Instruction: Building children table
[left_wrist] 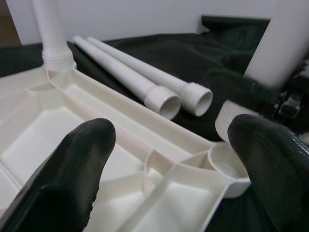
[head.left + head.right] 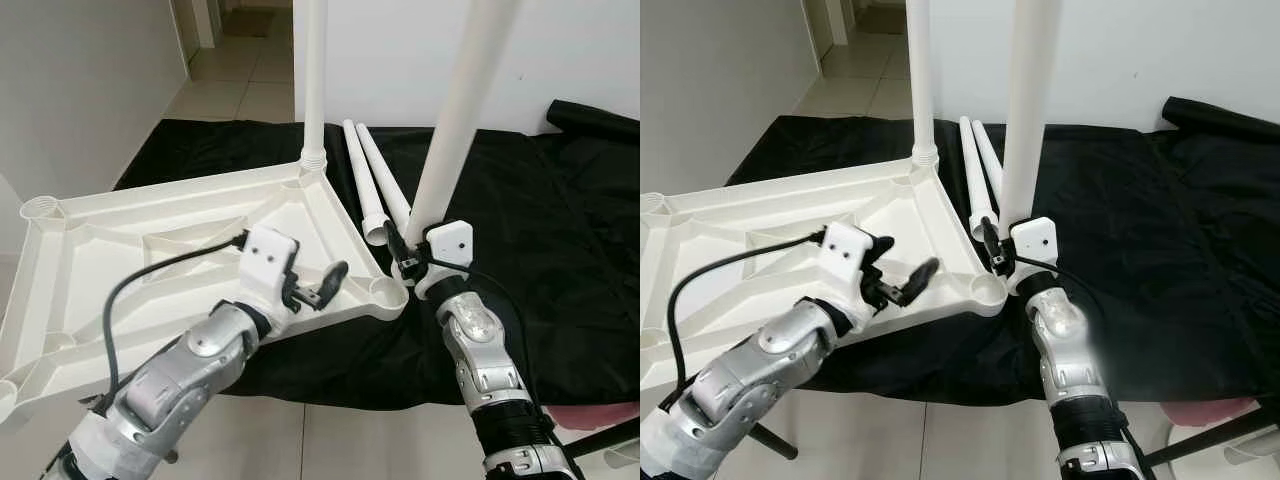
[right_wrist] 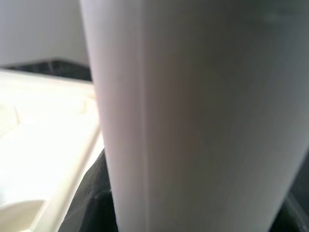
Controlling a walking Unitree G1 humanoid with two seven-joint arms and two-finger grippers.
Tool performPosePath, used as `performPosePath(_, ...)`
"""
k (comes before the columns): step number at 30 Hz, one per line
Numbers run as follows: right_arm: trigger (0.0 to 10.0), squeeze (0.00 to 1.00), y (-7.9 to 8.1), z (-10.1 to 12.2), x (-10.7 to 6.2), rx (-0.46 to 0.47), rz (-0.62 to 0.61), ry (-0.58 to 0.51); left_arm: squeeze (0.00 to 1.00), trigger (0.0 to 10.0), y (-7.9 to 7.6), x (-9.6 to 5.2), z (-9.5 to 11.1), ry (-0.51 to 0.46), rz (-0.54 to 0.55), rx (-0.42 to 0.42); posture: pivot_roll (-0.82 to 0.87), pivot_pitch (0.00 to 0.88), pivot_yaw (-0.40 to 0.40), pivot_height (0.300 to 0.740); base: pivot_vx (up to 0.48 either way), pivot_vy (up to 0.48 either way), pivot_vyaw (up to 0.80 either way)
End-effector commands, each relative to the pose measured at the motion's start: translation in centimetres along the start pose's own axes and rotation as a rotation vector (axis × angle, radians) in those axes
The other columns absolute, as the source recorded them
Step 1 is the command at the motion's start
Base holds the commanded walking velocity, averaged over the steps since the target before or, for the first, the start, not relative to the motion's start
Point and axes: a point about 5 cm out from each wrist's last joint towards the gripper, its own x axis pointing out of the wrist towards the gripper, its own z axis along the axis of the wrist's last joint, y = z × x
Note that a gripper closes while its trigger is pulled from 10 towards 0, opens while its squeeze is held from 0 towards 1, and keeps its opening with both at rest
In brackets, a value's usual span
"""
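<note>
Gripping a white plastic table leg (image 2: 455, 120) upright, the right gripper (image 2: 405, 258) stands beside the upturned white plastic tabletop (image 2: 90, 250)'s near corner socket; the left gripper (image 2: 318, 285) hovers spread above it.

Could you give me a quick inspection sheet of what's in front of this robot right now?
Surface: black cloth spread over a table.
Job's things: white tabletop upside down, one leg upright in its far corner socket; two spare legs lying on the cloth; near corner socket empty.
Clutter: black roll by the wall.
Grippers: left pincer open above the tabletop's near rim; right pincer shut on a fourth leg, held upright beside the empty socket.
Cables: black cable along the left arm.
Surroundings: white wall, doorway beyond.
</note>
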Motion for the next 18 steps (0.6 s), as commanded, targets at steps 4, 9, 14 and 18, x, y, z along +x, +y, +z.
performPosePath(4,10.0,0.00,-0.7,0.6,0.6,-0.033,0.047,0.032,0.00,10.0,-0.7,0.6,2.8,-0.078,-0.233,-0.016,0.02,0.023,0.018,0.740,0.000,0.000,0.00)
performPosePath(9,10.0,0.00,-0.3,0.4,0.4,0.022,0.167,0.092,0.00,10.0,-1.1,0.9,4.7,-0.121,-0.266,-0.079,0.02,0.014,0.007,0.740,0.000,0.000,0.00)
performPosePath(14,10.0,0.00,-0.2,0.4,-0.1,0.065,0.320,0.151,0.00,10.0,-2.5,0.6,5.8,-0.135,-0.430,-0.065,0.02,0.003,0.000,0.740,0.000,0.000,0.00)
performPosePath(18,10.0,0.00,-0.8,0.7,-0.4,0.071,0.407,0.175,0.00,10.0,-3.0,0.6,6.1,-0.125,-0.526,-0.057,0.02,0.001,0.001,0.740,0.000,0.000,0.00)
